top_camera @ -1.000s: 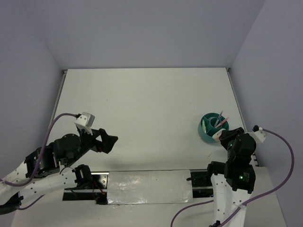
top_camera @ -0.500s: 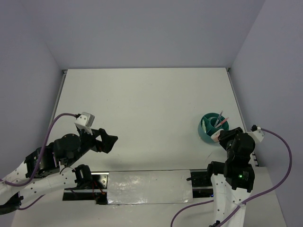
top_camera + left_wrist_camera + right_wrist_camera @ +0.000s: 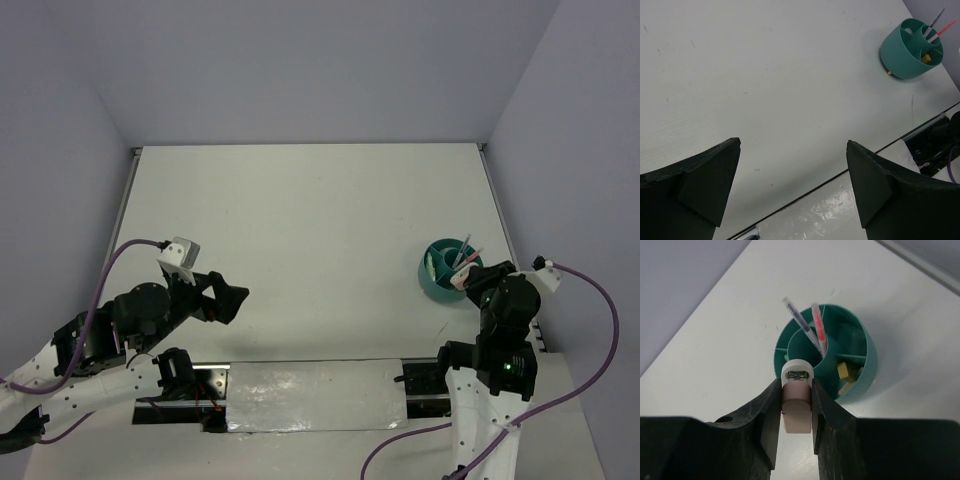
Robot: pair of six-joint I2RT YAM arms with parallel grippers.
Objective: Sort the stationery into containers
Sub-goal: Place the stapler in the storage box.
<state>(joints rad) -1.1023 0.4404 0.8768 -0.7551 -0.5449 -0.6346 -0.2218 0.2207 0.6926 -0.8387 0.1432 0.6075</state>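
Right gripper (image 3: 796,389) is clamped on the pink-white mini stapler (image 3: 797,412), with the stapler's nose at the near rim of the teal cup (image 3: 866,371). Left gripper (image 3: 793,145) is wide open and holds nothing, over bare table (image 3: 765,75), well apart from the cup. The cup already holds the grey pen (image 3: 799,320), the pink-red pen (image 3: 818,325) and a yellow-brown block (image 3: 843,370). Risks, my judgement: released here, the stapler could catch the rim and fall outside. Too low an approach could shove or tip the cup. The leaning pens may foul my fingers.
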